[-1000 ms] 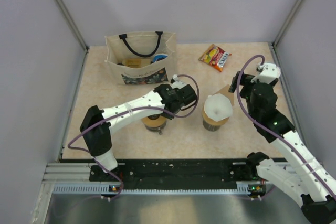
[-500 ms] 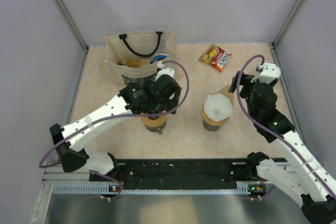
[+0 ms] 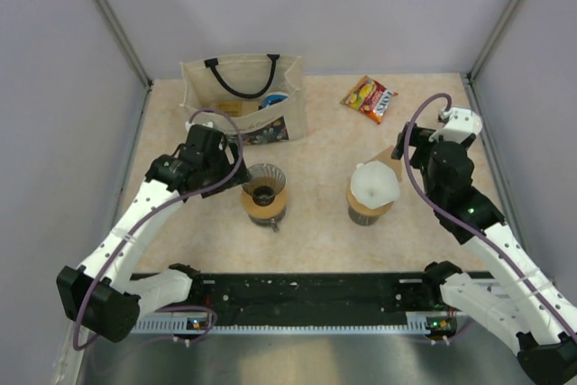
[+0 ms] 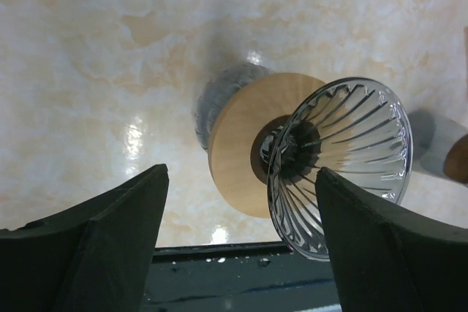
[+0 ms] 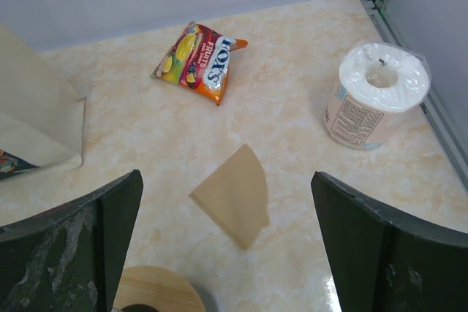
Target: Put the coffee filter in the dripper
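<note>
Soft, even light from above my hands.
White glare dots the glossy table (image 4: 110, 49) just ahead of my left fingers (image 4: 88, 246), which loom dark and nearly featureless; shadows are faint.

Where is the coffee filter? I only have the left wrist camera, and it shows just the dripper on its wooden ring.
Observer: The filter lies flat on the table, on the right side. It is just beyond a white cone that stands to the right of the dripper.
Operator: Is the right gripper holding it?
Observer: No. The right gripper hangs open above it, with nothing in its grasp.
Operator: Is anything crowding the filter?
Observer: Nothing touches it. A snack packet and a paper roll sit farther back, apart from it.
</note>
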You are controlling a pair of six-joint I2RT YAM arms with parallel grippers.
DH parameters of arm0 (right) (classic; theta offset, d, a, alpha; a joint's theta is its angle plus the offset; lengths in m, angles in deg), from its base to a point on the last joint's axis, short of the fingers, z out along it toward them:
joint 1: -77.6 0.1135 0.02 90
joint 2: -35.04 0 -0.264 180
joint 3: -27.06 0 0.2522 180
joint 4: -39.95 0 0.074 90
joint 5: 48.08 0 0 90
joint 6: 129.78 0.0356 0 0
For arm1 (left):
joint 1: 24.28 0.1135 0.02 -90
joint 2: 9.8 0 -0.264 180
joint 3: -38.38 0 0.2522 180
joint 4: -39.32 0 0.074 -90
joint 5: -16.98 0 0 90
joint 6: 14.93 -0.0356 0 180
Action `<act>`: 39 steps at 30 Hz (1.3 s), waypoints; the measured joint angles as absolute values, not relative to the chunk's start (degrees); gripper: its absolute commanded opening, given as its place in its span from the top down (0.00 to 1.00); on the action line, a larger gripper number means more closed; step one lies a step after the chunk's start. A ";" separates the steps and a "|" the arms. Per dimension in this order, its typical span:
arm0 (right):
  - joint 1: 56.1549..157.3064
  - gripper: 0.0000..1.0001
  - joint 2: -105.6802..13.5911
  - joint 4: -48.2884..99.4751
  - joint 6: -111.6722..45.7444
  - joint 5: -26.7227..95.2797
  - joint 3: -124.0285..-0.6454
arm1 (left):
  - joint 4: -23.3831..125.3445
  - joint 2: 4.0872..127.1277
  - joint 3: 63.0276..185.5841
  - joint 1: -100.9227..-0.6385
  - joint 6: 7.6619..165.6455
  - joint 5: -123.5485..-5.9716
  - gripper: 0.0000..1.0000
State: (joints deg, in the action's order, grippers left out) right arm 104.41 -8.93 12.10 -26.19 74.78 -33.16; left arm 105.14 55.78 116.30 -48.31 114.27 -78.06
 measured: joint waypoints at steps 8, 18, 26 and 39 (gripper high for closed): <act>104.41 0.01 -9.02 12.10 -26.17 74.63 -33.16 | 98.89 53.97 108.95 -45.38 116.53 -64.84 0.46; 104.41 0.01 -9.52 12.10 -26.15 74.63 -33.16 | 96.79 55.96 108.95 -45.38 115.32 -58.67 0.67; 104.41 0.01 -9.61 12.10 -26.17 74.63 -33.16 | 98.25 57.36 108.95 -45.36 113.99 -59.00 0.78; 104.41 0.01 -9.61 12.10 -26.15 74.65 -33.16 | 100.66 60.37 110.48 -45.32 111.76 -59.02 0.95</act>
